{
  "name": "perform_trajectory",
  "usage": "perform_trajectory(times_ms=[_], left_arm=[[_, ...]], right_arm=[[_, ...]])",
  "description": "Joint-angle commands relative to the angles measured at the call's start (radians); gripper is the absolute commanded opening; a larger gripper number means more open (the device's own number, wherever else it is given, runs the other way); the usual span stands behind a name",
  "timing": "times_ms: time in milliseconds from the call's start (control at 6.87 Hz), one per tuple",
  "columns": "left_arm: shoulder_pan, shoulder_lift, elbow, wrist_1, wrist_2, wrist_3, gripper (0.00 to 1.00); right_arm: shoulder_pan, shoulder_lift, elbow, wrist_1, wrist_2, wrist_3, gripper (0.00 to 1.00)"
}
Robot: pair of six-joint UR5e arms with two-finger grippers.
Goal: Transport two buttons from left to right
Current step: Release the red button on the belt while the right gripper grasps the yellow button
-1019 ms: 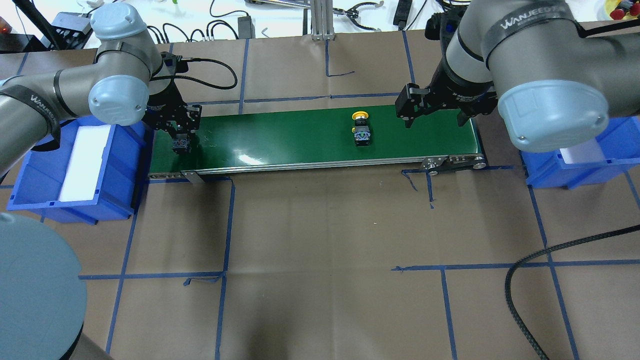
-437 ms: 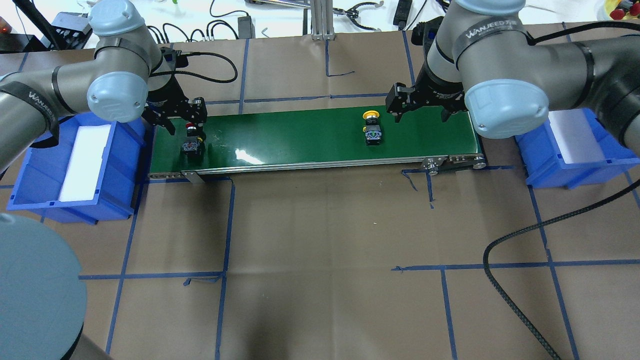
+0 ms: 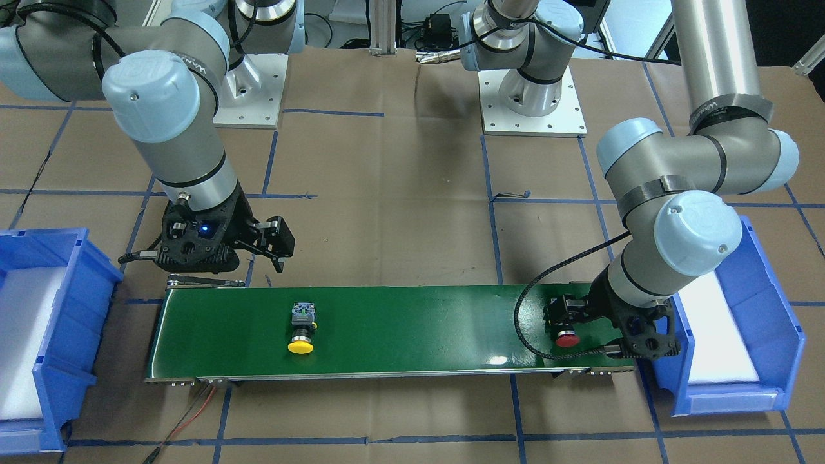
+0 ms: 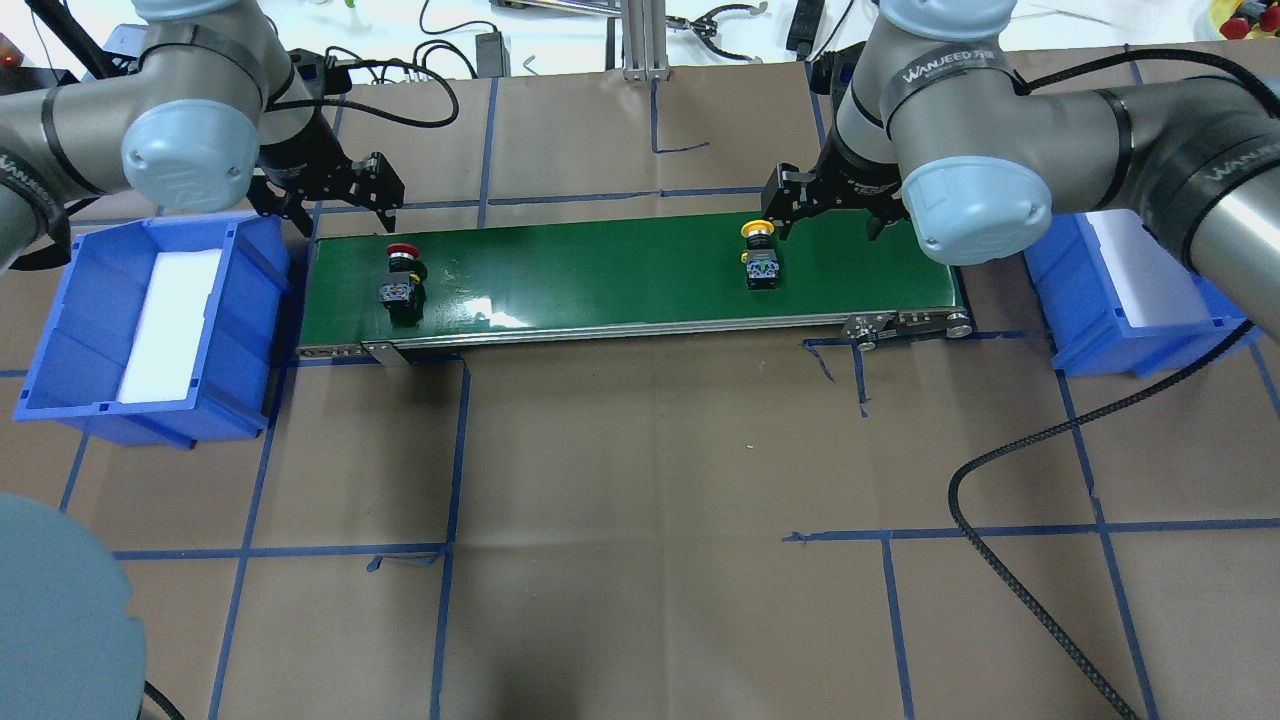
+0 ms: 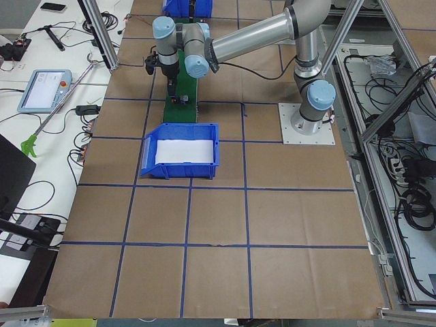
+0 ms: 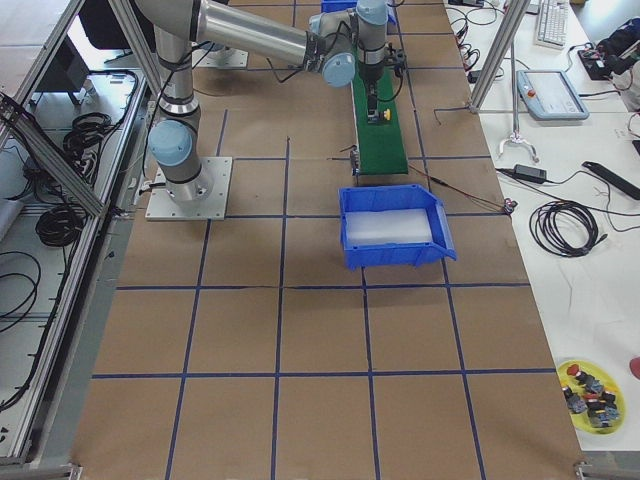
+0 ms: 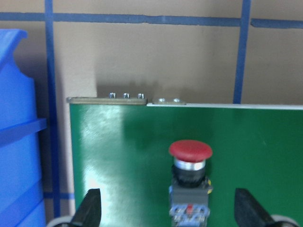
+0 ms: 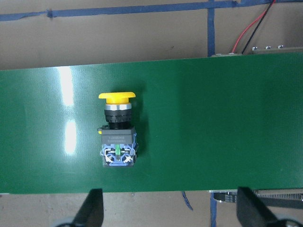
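Overhead exterior: green belt laid 9-to-3 between two blue bins, left bin and right bin.

Red button noted at the belt's 9 o'clock end, on its side, cap toward 12. Nothing is touching it. Left gripper seen at its 11 o'clock, off the belt's far edge, jaws apart and empty.

Yellow button noted on the belt toward 3 o'clock of its middle, also on its side, cap toward 12. Right gripper hangs at its 1 o'clock, near but not touching, jaws wide and empty.

Step judged in hand: yellow button to be picked by the right gripper for the right bin. Neither button has been binned yet.

Right wrist view: the button sits at 11 o'clock of the gap between the fingertips.

Suggested handling:
- Gripper to be brought over the button until the blocky body is centred between the tips.
- Closing line to be kept across the body's flat sides. The round cap is judged likely to slip.
- Tips to be lowered close to the belt without scraping it.
- Belt motion cannot be told, so drift toward 3 o'clock should be allowed for.
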Motion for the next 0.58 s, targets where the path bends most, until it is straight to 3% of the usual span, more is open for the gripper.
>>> perform_trajectory(times_ms=[0, 437], left_arm=[[-0.004, 0.088, 0.009, -0.144, -0.004, -0.015, 1.00], [-0.092, 0.223, -0.007, -0.293, -0.022, -0.137, 1.00]], right_arm=[[0.005, 0.103, -0.078, -0.003, 0.001, 0.001, 1.00], [0.006, 0.172, -0.087, -0.003, 0.001, -0.003, 1.00]])
